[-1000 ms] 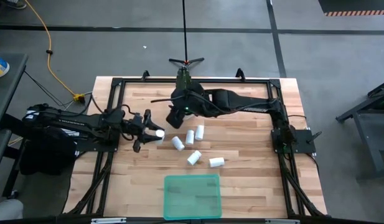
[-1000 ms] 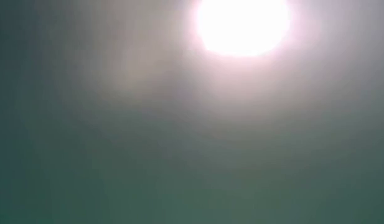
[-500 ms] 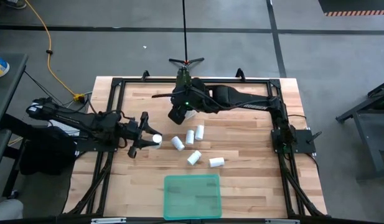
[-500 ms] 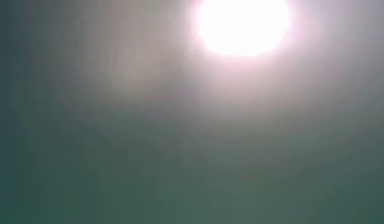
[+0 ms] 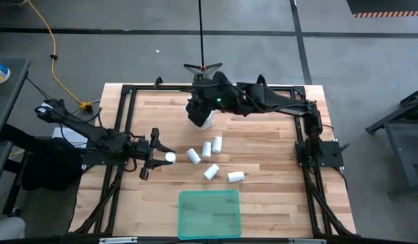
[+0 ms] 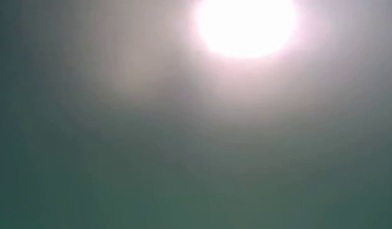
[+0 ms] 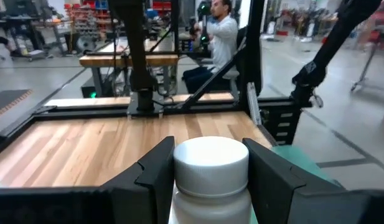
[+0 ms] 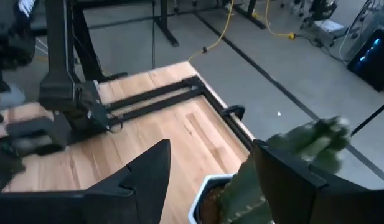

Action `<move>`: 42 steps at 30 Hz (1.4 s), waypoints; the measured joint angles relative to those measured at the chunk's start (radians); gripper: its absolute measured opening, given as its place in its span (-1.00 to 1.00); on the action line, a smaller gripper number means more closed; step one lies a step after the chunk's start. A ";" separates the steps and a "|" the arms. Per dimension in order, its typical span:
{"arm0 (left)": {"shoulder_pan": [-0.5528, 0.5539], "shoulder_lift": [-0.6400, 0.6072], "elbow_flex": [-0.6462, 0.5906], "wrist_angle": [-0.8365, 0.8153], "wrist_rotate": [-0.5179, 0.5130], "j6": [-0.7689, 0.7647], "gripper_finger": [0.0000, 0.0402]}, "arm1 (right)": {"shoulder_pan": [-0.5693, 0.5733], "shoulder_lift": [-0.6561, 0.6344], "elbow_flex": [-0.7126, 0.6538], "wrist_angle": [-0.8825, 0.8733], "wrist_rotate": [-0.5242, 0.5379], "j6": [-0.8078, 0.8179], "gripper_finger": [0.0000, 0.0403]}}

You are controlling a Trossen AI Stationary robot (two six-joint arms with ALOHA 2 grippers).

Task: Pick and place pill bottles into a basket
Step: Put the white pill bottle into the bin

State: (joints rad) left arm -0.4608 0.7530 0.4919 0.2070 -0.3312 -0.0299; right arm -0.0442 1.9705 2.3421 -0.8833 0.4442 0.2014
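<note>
Pill bottle (image 7: 210, 168): clamped in left gripper (image 5: 161, 155), left of five loose bottles (image 5: 213, 157). Basket (image 5: 209, 213): near edge, centre. Advice: carry level, release low inside rim. Right gripper (image 5: 200, 115): over cactus pot (image 8: 210, 199), far centre, fingers part open.

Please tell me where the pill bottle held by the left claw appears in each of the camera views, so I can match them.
High view: the held pill bottle is at left-centre, in the left claw.
Low view: not visible; only glare shows.
Left wrist view: bottom centre, its cap between the two dark fingers.
Right wrist view: not in it.
Shared landmark: the green basket shows in the high view and beyond the bottle in the left wrist view.
</note>
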 joint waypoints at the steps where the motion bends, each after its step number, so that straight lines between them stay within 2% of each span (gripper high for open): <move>1: -0.013 0.013 0.000 0.021 -0.015 0.001 -0.04 | -0.001 -0.006 0.000 -0.002 0.000 -0.001 0.07; 4: -0.056 0.053 0.008 0.083 -0.058 0.003 -0.04 | -0.001 -0.020 0.000 -0.006 0.002 -0.004 0.07; 7: -0.101 0.104 0.045 0.078 -0.112 0.025 -0.04 | -0.001 -0.033 0.000 -0.012 0.002 -0.011 0.07; 20: -0.243 0.395 0.305 0.078 -0.327 0.154 -0.04 | 0.001 -0.042 0.000 -0.017 -0.059 -0.027 0.07; 34: -0.246 0.657 0.483 0.082 -0.395 0.144 -0.04 | 0.000 -0.119 0.000 0.158 -0.057 -0.139 0.07; 40: -0.207 0.775 0.557 0.082 -0.408 0.091 -0.04 | 0.000 -0.180 0.000 0.054 0.000 -0.197 0.07; 42: -0.186 0.816 0.586 0.083 -0.383 0.078 -0.04 | 0.000 -0.207 0.000 0.002 0.028 -0.201 0.07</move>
State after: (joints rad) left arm -0.6472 1.5693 1.0780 0.2899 -0.7139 0.0483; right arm -0.0444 1.7632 2.3417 -0.8809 0.4726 0.0002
